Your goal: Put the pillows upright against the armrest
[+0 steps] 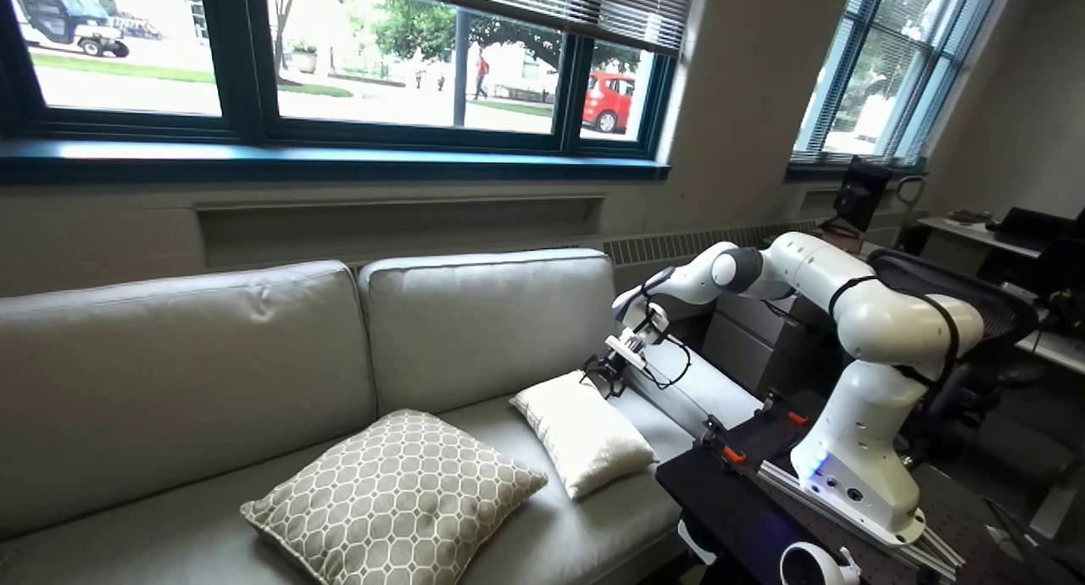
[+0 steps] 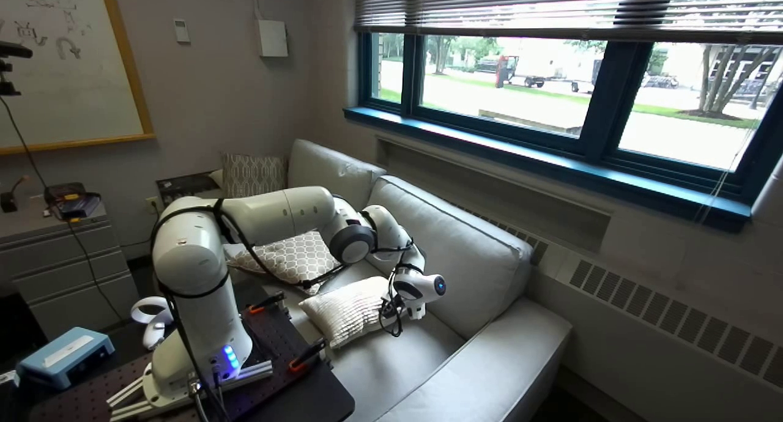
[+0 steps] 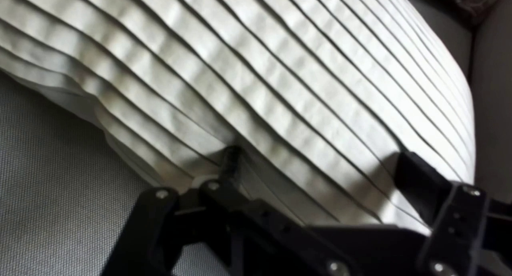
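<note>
Lying on their broad sides on the sofa seat (image 2: 397, 361) we've got one lattice pillow (image 1: 415, 500) and one white pillow (image 1: 585, 437). Kinda hard to see everything: the lattice one gets chopped off at the bottom of an exterior view, and the robot arm (image 2: 287, 211) covers some of it in an exterior view too. The wrist view only catches a chunk of the white one, with the gripper (image 3: 318, 153) blocking part. White one's toward the armrest (image 2: 483, 367) end, bare seat in between, and looks longest from the seat's back edge to its front edge, roughly alongside the armrest (might just be the angle, can't tell). Lattice one's further along, turned like a diamond, one corner toward the two back cushions (image 1: 492, 322) and another toward the white pillow, not touching it. Gripper's at the white one's back corner, armrest side, its two fingers (image 3: 420, 184) spread wide apart over it; whether the tips press in, can't say for sure. Oh, and a third pillow (image 2: 254, 171), patterned, stands upright at the seat's far end, its bottom hidden behind the arm.
</note>
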Available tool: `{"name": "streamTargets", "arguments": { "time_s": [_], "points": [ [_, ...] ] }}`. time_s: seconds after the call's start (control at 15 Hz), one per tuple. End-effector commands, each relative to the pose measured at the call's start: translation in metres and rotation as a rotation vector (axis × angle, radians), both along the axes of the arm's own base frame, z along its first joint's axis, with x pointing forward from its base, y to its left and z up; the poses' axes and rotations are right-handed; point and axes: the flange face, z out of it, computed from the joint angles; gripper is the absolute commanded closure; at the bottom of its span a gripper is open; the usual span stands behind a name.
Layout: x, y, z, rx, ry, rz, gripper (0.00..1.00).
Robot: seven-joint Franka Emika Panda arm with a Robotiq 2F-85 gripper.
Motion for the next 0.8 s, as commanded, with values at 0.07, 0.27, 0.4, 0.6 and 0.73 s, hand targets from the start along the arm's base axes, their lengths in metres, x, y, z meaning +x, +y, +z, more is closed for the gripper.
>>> {"name": "streamTargets", "arguments": {
  "time_s": [0.07,0.27,0.4,0.6,0.73],
  "points": [
    [0.011,0.027,0.011,-0.03,0.052,0.079,0.26],
    [0.028,0.055,0.03,-0.034,0.024,0.157,0.49],
    [0.037,0.07,0.04,-0.038,0.004,0.201,0.64],
    [0.047,0.081,0.044,-0.041,-0.018,0.248,0.85],
    [0.051,0.085,0.051,-0.038,-0.034,0.272,0.96]
  ]
}}
